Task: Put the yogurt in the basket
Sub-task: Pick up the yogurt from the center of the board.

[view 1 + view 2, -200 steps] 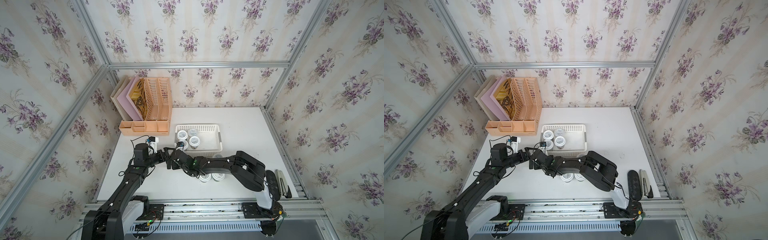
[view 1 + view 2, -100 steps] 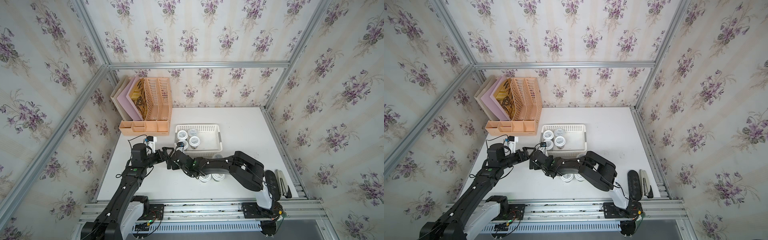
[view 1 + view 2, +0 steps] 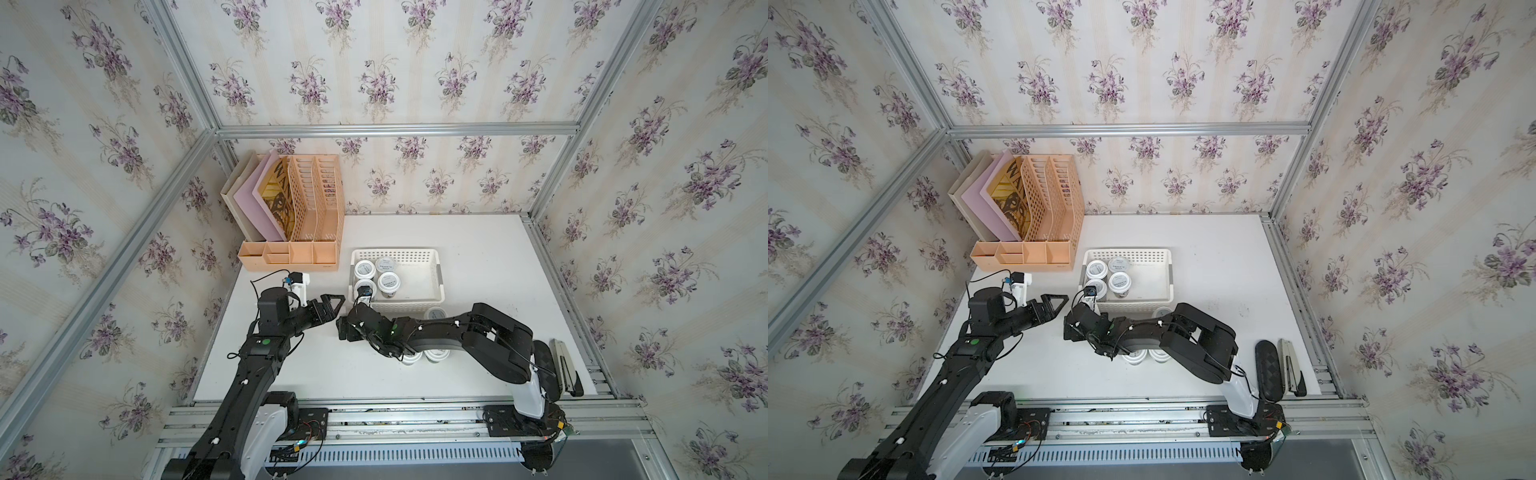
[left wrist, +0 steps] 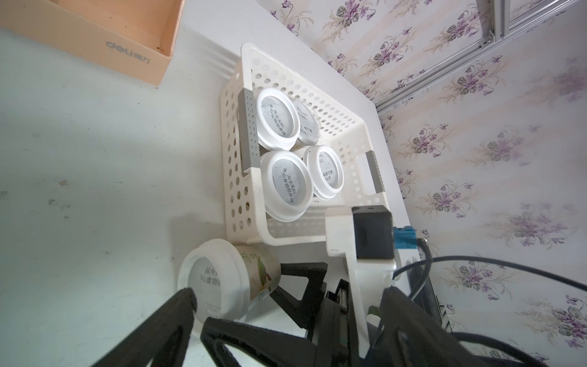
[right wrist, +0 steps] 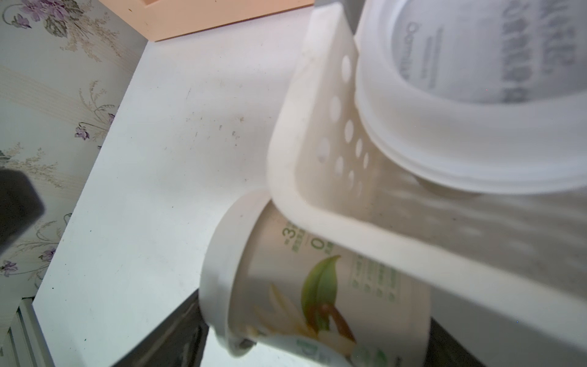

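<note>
1. Two yogurt cups, one beside the other: upright on the table, nearer the robot than the basket, part-hidden under the right forearm.
2. Left claw: wide, empty, near the basket's corner.
3. Right claw: at that same corner, fingers either side of the tipped cup. Whether they pinch it cannot be told.
4. Tipped cup: on its side on the table, just beside the basket's corner.
5. Lone cup: by the basket's near wall.
6. Basket: four cups, e.g., at the end on the left arm's side.

Change over the last second: arms barely shifted and the basket still holds four. Judged: nothing newly delivered, four cups outstanding, corner pick in hand.
</note>
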You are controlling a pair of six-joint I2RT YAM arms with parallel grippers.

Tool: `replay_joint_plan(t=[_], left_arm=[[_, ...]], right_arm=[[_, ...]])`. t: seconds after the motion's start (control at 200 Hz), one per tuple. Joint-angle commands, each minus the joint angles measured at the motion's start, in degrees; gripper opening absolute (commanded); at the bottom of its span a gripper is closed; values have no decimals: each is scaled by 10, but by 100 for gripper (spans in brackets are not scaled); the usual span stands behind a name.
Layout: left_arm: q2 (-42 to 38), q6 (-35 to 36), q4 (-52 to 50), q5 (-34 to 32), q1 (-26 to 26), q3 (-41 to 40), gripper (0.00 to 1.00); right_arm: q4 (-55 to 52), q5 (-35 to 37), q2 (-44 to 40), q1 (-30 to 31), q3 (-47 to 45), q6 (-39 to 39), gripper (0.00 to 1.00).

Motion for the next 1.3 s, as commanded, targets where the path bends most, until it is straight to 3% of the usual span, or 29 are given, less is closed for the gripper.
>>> replay_joint_plan(t=[0.0,0.15,0.555,0.784,0.969,1.154,1.294], left_arm=[[-17,10,-21,1,9,8,95],[-42,8,-37,0,23,13,95],[-100,6,-79,15,35,39,96],[-133,1,-91,34,36,63,98],[-154,-21,-62,53,36,63,99],[-147,-51,36,127,33,43,99],[-164,-31,46,141,24,34,99]], right_arm=[[38,-7,-23,-4,-23,8,87],[70,-28,-58,-10,-60,13,84],[96,-99,-148,-13,-113,15,85],[153,-146,-225,-37,-190,40,85],[204,-186,-295,-73,-248,61,85],[247,-239,-339,-107,-279,82,85],[273,-276,-368,-135,-299,100,86]])
